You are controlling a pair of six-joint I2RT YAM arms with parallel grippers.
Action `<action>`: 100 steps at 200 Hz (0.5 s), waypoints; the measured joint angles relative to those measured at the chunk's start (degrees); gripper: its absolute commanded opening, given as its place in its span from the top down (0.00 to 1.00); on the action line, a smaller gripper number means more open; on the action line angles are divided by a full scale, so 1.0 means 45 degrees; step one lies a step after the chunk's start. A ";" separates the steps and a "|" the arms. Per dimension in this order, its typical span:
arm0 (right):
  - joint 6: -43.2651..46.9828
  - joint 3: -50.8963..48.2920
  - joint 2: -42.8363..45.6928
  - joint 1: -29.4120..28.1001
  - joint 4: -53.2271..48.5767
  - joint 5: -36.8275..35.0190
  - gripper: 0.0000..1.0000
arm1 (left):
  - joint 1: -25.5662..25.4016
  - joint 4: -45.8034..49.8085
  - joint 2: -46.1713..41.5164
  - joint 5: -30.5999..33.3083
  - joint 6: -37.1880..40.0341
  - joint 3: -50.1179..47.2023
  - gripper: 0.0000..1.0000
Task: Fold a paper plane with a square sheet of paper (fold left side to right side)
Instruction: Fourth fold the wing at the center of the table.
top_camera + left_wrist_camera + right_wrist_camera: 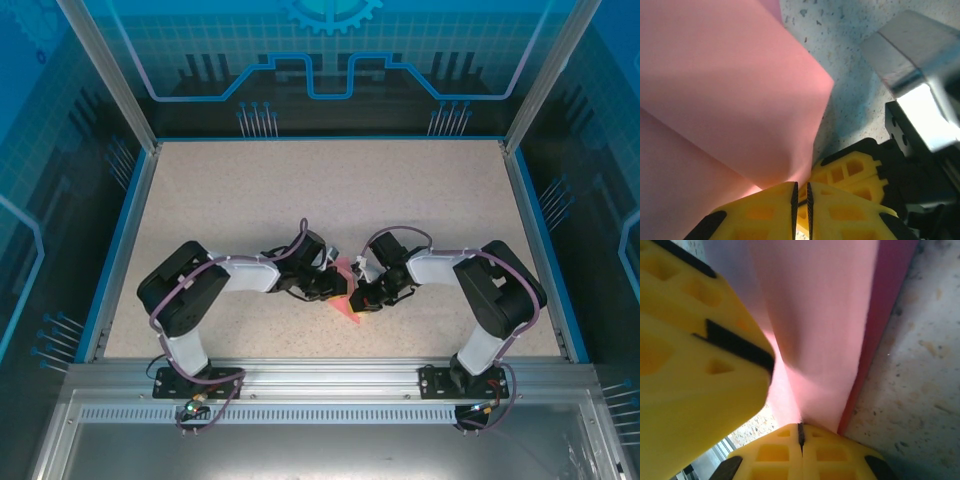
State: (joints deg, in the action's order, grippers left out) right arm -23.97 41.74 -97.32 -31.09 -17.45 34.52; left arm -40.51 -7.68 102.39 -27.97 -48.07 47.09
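Note:
The pink sheet of paper (348,305) stands folded and lifted between my two grippers at mid-table. My right gripper (362,297) is shut on its lower edge; in the right wrist view the paper (815,315) rises straight out of the closed seam of that gripper (801,429). My left gripper (333,290) is right against the paper from the left. In the left wrist view its fingers (801,186) stand a thin slit apart. The paper (730,90) reaches their tips, and nothing shows inside the slit.
The right gripper's yellow fingers (850,172) and a metal part of that arm (910,65) sit close behind the left fingertips. A left finger (690,340) crowds the right wrist view. Speckled tabletop (330,190) lies beyond, bounded by blue rails (118,250).

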 measured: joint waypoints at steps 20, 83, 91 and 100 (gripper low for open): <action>0.0005 0.0034 -0.0019 0.0000 -0.0029 -0.0005 1.00 | -0.0010 -0.0083 0.0277 0.0005 0.0000 0.0000 0.85; 0.0092 0.0160 -0.0063 -0.0024 -0.0282 -0.0112 1.00 | 0.0073 0.0126 0.0743 0.0024 0.0107 0.0272 0.89; 0.0092 0.0170 -0.0073 -0.0024 -0.0306 -0.0112 1.00 | 0.0121 0.0214 0.0777 -0.0015 0.0141 0.0330 0.89; 0.0092 0.0170 -0.0073 -0.0024 -0.0311 -0.0121 1.00 | 0.0185 0.0316 0.0816 -0.0107 0.0204 0.0398 0.89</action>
State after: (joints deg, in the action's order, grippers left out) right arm -23.55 42.50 -97.65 -31.20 -18.85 33.98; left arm -39.68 -6.26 106.06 -28.45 -47.16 48.88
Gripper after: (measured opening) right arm 0.043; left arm 0.109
